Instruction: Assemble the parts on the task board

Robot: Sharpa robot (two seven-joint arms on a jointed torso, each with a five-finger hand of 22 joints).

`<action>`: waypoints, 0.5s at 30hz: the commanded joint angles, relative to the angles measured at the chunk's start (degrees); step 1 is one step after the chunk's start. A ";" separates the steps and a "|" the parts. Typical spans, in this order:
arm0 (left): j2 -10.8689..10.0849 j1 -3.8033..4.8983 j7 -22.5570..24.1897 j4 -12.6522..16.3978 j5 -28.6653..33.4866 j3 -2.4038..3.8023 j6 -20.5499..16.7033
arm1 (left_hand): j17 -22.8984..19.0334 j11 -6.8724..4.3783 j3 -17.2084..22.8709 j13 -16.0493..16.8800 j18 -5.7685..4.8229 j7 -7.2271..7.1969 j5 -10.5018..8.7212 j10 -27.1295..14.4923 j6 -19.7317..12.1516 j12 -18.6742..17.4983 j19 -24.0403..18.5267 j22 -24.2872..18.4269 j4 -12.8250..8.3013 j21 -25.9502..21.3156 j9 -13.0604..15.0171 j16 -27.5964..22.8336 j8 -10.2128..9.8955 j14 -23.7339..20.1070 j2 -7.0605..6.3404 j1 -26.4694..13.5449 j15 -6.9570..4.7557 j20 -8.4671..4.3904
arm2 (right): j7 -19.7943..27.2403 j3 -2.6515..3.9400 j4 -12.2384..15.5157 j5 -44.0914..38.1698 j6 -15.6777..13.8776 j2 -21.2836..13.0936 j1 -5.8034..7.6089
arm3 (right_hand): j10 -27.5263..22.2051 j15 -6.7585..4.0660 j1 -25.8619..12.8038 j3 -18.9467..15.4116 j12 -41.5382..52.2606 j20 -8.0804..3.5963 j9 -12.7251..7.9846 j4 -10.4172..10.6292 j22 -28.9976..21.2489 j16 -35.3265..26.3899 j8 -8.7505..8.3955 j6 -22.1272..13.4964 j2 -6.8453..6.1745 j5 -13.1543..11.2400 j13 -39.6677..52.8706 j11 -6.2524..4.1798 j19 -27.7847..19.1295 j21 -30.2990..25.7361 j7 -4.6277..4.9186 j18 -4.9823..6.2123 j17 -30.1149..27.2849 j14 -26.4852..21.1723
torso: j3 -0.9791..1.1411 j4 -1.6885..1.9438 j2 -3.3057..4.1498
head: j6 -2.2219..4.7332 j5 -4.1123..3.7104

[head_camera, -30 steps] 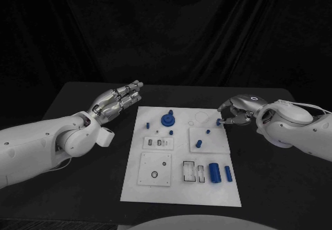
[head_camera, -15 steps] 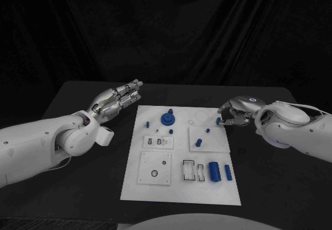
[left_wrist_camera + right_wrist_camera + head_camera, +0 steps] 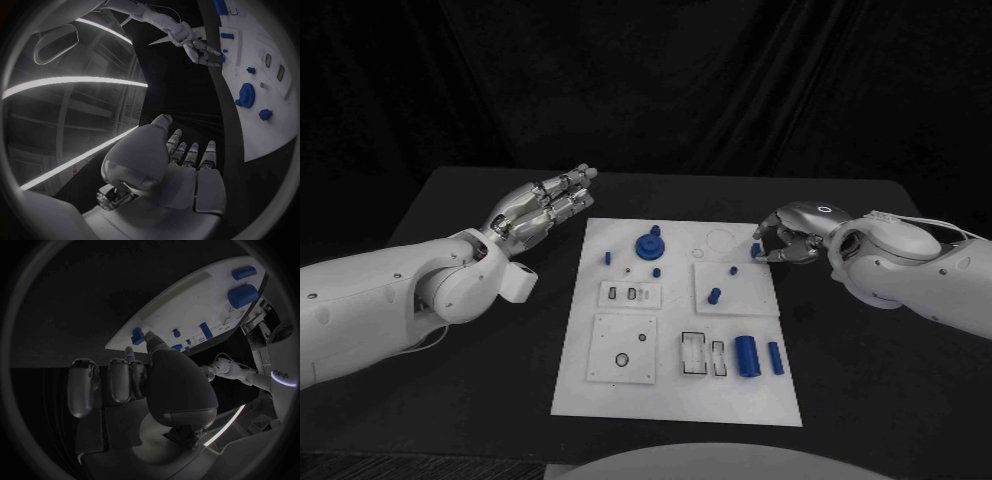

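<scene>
One white task board (image 3: 678, 400) lies in the middle of the black table (image 3: 877, 400), its long sides running away from the robot. On it, counting what can be told apart in the head view: one round blue part with a raised hub (image 3: 649, 246) near the far end, one small blue peg (image 3: 607, 259) close to the board's left edge, two short blue pieces (image 3: 715, 296) on the raised square plate right of centre, and two blue cylinders (image 3: 747, 358) lying side by side near the right edge toward the near end; smaller blue specks beside the hub are too small to count. The right hand (image 3: 783, 243) sits at the board's far right edge, its fingers drawn together around a small blue part (image 3: 757, 250). The left hand (image 3: 545, 206) is above bare table just off the board's far left corner, fingers straight, close together and holding nothing. Wide strips of dark table flank both long edges, and the board's near end has bare table in front.
</scene>
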 commanded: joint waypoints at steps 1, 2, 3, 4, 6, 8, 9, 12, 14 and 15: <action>0.11 -0.11 0.76 0.02 -0.04 0.05 0.86 | -0.10 0.36 0.30 -0.07 1.06 0.17 0.21 0.13 -0.10 -0.20 -0.02 0.08 -0.12 0.27 0.04 -0.21 0.16 -0.02 -0.31 -0.27 0.53 0.53 | -0.66 0.02 -0.22 -0.41 0.16 0.14 -0.30 | 4.33 -0.12 0.17 -0.20 0.17 -0.23 0.19 -0.07 12.72 0.39 0.38 0.59 -0.05 -0.28 3.22 0.51 2.97 0.24 -0.08 -0.43 -0.05 3.82 | 0.01 0.03 0.01 | -0.02 0.09; 0.11 -0.11 0.74 0.01 -0.04 0.05 0.90 | -0.10 0.36 0.30 -0.07 1.06 0.17 0.21 0.13 -0.10 -0.20 -0.02 0.08 -0.12 0.27 0.04 -0.21 0.16 -0.02 -0.31 -0.27 0.53 0.53 | -0.61 0.02 -0.27 -0.41 0.17 0.18 -0.33 | 4.32 -0.13 0.29 -0.17 0.17 -0.23 0.29 -0.11 12.71 0.40 0.47 0.75 -0.03 -0.24 3.20 0.51 2.96 0.22 -0.08 -0.42 -0.10 3.80 | 0.00 0.01 0.01 | -0.02 0.08; 0.11 -0.11 0.73 0.00 -0.04 0.05 0.95 | -0.10 0.38 0.36 -0.07 1.06 0.19 0.20 0.13 -0.14 -0.20 -0.01 0.08 -0.18 0.27 0.04 -0.21 0.14 -0.02 -0.37 -0.30 0.56 0.55 | -0.56 0.03 -0.33 -0.41 0.18 0.24 -0.36 | 4.30 -0.14 0.34 -0.16 0.12 -0.23 0.34 -0.13 12.70 0.34 0.52 0.84 -0.02 -0.21 3.14 0.50 2.94 0.18 -0.08 -0.41 -0.19 3.78 | -0.01 0.01 0.00 | -0.04 0.08; 0.11 -0.12 0.72 -0.01 -0.04 0.05 0.98 | -0.10 0.38 0.36 -0.07 1.06 0.19 0.20 0.13 -0.14 -0.20 -0.01 0.08 -0.18 0.27 0.04 -0.21 0.14 -0.02 -0.37 -0.30 0.56 0.55 | -0.54 0.03 -0.38 -0.41 0.18 0.28 -0.37 | 4.29 -0.15 0.39 -0.15 0.15 -0.23 0.42 -0.15 12.71 0.36 0.60 0.97 -0.01 -0.17 3.17 0.49 2.95 0.24 -0.09 -0.42 -0.21 3.77 | -0.01 0.00 0.01 | -0.04 0.09; 0.11 -0.12 0.72 -0.03 -0.04 0.05 1.04 | -0.10 0.38 0.36 -0.07 1.06 0.19 0.20 0.13 -0.14 -0.20 -0.01 0.08 -0.18 0.27 0.04 -0.21 0.14 -0.02 -0.37 -0.30 0.56 0.55 | -0.49 0.03 -0.47 -0.41 0.17 0.37 -0.40 | 4.28 -0.16 0.44 -0.14 0.18 -0.24 0.51 -0.16 12.70 0.35 0.69 1.14 0.00 -0.15 3.17 0.48 2.93 0.20 -0.09 -0.41 -0.26 3.75 | -0.01 0.00 0.01 | -0.04 0.09; 0.13 -0.13 0.73 -0.05 -0.04 0.05 1.08 | -0.10 0.40 0.39 -0.07 1.06 0.21 0.19 0.13 -0.19 -0.20 -0.03 0.07 -0.24 0.26 0.03 -0.21 0.13 -0.02 -0.43 -0.33 0.58 0.56 | -0.45 0.03 -0.54 -0.41 0.13 0.44 -0.42 | 4.26 -0.18 0.55 -0.12 0.20 -0.24 0.66 -0.21 12.70 0.39 0.83 1.37 0.02 -0.10 3.17 0.47 2.93 0.22 -0.11 -0.41 -0.26 3.74 | -0.01 0.01 0.01 | -0.04 0.12; 0.13 -0.13 0.73 -0.06 -0.04 0.05 1.10 | -0.10 0.40 0.39 -0.07 1.06 0.21 0.19 0.13 -0.19 -0.20 -0.03 0.07 -0.24 0.26 0.03 -0.21 0.13 -0.02 -0.43 -0.33 0.58 0.56 | -0.43 0.03 -0.56 -0.41 0.11 0.48 -0.43 | 4.25 -0.18 0.58 -0.11 0.21 -0.25 0.71 -0.22 12.71 0.42 0.88 1.45 0.03 -0.08 3.17 0.47 2.94 0.25 -0.11 -0.41 -0.24 3.74 | -0.01 0.01 0.00 | -0.04 0.15; 0.13 -0.14 0.71 -0.08 -0.04 0.05 1.13 | -0.10 0.40 0.39 -0.07 1.06 0.21 0.19 0.13 -0.19 -0.20 -0.03 0.07 -0.24 0.26 0.03 -0.21 0.13 -0.02 -0.43 -0.33 0.58 0.56 | -0.38 0.03 -0.63 -0.41 0.05 0.56 -0.44 | 4.23 -0.20 0.69 -0.08 0.24 -0.25 0.94 -0.25 12.70 0.43 1.09 1.80 0.11 0.01 3.16 0.47 2.92 0.24 -0.15 -0.41 -0.31 3.71 | -0.01 0.05 0.00 | -0.01 0.16; 0.12 -0.14 0.69 -0.09 -0.04 0.05 1.14 | -0.10 0.40 0.39 -0.07 1.06 0.21 0.19 0.13 -0.19 -0.20 -0.03 0.07 -0.24 0.26 0.03 -0.21 0.13 -0.02 -0.43 -0.33 0.58 0.56 | -0.33 0.03 -0.70 -0.41 -0.04 0.62 -0.44 | 4.22 -0.20 0.75 -0.05 0.27 -0.26 1.09 -0.26 12.71 0.45 1.22 2.01 0.17 0.11 3.18 0.47 2.92 0.28 -0.16 -0.41 -0.34 3.70 | 0.00 0.01 0.00 | -0.03 0.14; 0.11 -0.14 0.69 -0.10 -0.04 0.05 1.15 | -0.10 0.40 0.39 -0.07 1.06 0.21 0.19 0.13 -0.19 -0.20 -0.03 0.07 -0.24 0.26 0.03 -0.21 0.13 -0.02 -0.43 -0.33 0.58 0.56 | -0.31 0.03 -0.72 -0.41 -0.08 0.65 -0.45 | 4.20 -0.20 0.80 -0.03 0.28 -0.26 1.25 -0.27 12.70 0.51 1.34 2.21 0.24 0.31 3.16 0.48 2.90 0.25 -0.17 -0.41 -0.31 3.69 | -0.01 0.00 0.00 | -0.04 0.14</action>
